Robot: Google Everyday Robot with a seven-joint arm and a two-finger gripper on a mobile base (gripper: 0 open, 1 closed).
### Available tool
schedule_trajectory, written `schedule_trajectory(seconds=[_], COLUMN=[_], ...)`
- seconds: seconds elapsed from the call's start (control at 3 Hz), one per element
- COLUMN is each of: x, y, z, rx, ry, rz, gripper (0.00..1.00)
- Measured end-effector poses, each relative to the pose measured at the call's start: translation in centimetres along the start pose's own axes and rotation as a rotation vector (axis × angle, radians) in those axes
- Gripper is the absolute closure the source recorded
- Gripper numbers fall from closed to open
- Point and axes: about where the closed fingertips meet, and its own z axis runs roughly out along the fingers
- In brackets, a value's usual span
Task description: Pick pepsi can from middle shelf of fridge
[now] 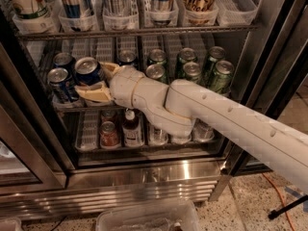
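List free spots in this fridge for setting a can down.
Free: the bottom-left lane tray, left of the red can, and the top-right tray. Crowded: the middle shelf front, with green cans and the gripper closed on a pepsi can.

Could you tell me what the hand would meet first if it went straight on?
Most likely the pepsi can just ahead of the hand on the middle shelf; depth is unclear.

Shop-like place: stocked glass-door fridge [144,173], claw [91,79] at its middle shelf [67,108].
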Motion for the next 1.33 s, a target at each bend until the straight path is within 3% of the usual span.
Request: schedule_trajectory(seconds=[0.67,1.33], x=[2.0,0.9], y=[3.4,5.4], z=[-3.1,-9.0], rx=[-0.23,-0.427], ry=[0.001,0.018], rz=[0.016,0.038], gripper=[1.0,1.0])
